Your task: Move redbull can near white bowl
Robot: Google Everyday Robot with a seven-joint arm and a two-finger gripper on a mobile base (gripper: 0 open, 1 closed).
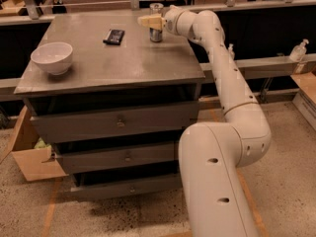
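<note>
The redbull can [156, 9] is a slim silver can standing upright at the back of the grey cabinet top [123, 65], right of the middle. My gripper [148, 21] reaches in from the right at the can's mid height, and its cream tip crosses in front of the can. The white bowl [52, 57] sits at the left side of the cabinet top, far from the can.
A flat black rectangular object [114, 36] lies between bowl and can, nearer the can. The cabinet has three drawers [118, 124]. My white arm [222, 83] arches over the right edge. A clear pump bottle [299, 50] stands on the ledge at right. A cardboard box [29, 157] lies at lower left.
</note>
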